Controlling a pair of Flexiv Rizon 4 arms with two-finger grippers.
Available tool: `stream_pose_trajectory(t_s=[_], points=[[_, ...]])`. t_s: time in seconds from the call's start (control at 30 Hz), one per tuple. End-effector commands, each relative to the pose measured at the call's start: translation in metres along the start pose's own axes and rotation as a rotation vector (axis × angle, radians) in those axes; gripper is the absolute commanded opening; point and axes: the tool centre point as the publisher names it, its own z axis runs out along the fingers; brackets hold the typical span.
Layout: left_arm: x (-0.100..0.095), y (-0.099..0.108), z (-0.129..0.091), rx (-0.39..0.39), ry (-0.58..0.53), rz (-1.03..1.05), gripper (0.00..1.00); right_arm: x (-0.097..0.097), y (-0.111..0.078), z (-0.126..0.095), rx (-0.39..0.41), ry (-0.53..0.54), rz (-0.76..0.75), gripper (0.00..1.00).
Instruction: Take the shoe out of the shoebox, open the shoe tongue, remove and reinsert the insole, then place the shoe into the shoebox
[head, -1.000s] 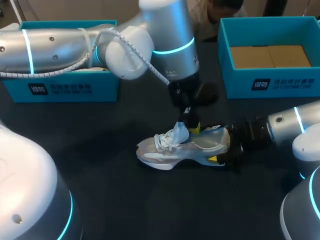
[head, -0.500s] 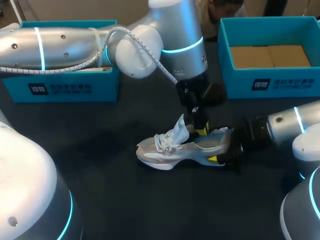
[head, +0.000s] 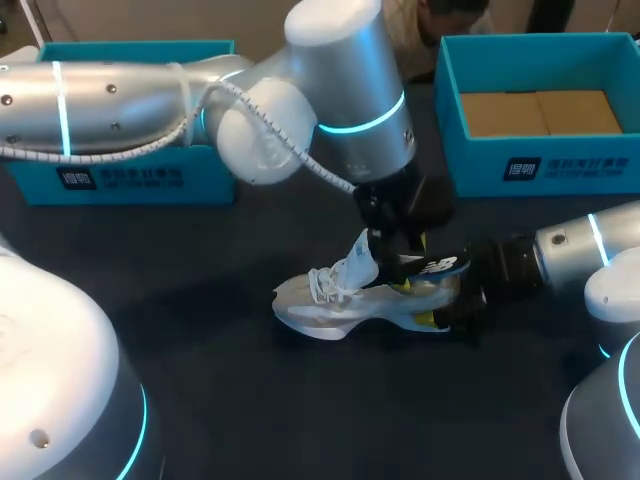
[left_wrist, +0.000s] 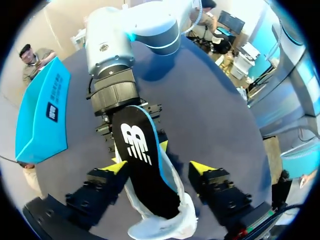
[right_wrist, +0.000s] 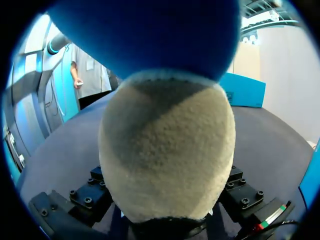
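One sneaker (head: 340, 300) upright on the dark table (head: 230, 400), about mid-table, in neither the left shoebox (head: 120, 180) nor the right shoebox (head: 540, 165), tongue (head: 358, 262) standing up. Clamped at the heel from both sides by the right gripper (head: 443, 305). Left gripper (left_wrist: 159, 169) just above the opening, spread wide, gripping nothing. Black insole (left_wrist: 140, 150) lying betw. its fingers, heel end raised out of the collar, fore part down inside, touching one pad at most. By the look of it: insole thin, v. light, floppy, prob. bends sooner than slides. Best pinched flat across the raised heel end, near the edge, not mid-length. Upper soft mesh, likely to collapse under pressure; midsole thicker and stiffer, so for the shoe itself safest hold = heel or sole sides. Light overall, so needs bracing at the heel during any pull on the insole, else prob. lifts w/ it.
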Motion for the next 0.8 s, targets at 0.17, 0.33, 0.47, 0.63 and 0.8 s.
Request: stream_pose_trajectory(t_s=[0.17,0.33,0.47,0.63,0.8], points=[[0.013,0.000,0.000,-0.001,-0.150,-0.016,1.00,0.001,0.000,0.001,0.003,-0.002,0.000,0.00],[0.015,-0.003,0.001,0.004,-0.253,-0.043,1.00,0.001,0.000,0.001,0.003,-0.002,0.000,0.00],[0.018,-0.006,0.001,-0.014,-0.306,-0.042,1.00,0.001,0.000,0.001,0.003,-0.002,0.000,0.00],[0.021,-0.008,0.003,-0.027,-0.390,-0.059,1.00,0.001,0.000,0.001,0.003,-0.002,0.000,0.00],[0.022,-0.010,0.006,-0.029,-0.451,-0.059,1.00,0.001,0.000,0.001,0.003,-0.002,0.000,0.00]])
